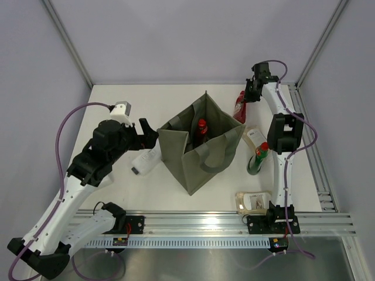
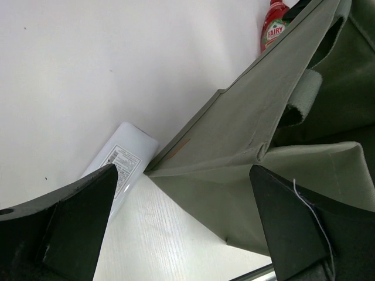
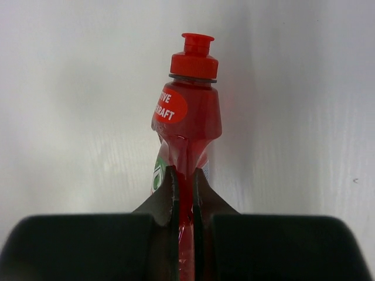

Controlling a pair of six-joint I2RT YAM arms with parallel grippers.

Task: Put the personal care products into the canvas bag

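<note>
The olive-grey canvas bag [image 1: 202,149] stands open mid-table, and a red bottle [image 1: 201,129] stands inside it. My right gripper [image 1: 248,93] is shut on a second red bottle [image 1: 239,106] behind the bag's right corner. In the right wrist view the fingertips [image 3: 170,190] pinch this bottle's [image 3: 190,117] body below the cap. A white bottle [image 1: 146,161] lies against the bag's left side. My left gripper [image 1: 149,133] is open and empty well above it. In the left wrist view the gripper [image 2: 184,216] spans the white bottle [image 2: 120,164] and the bag wall [image 2: 263,117].
A dark green red-capped bottle [image 1: 258,159] stands right of the bag beside the right arm. A beige pouch [image 1: 252,201] lies at the right arm's base. A pale, clear item [image 1: 253,137] lies behind the green bottle. A rail [image 1: 234,225] runs along the near edge.
</note>
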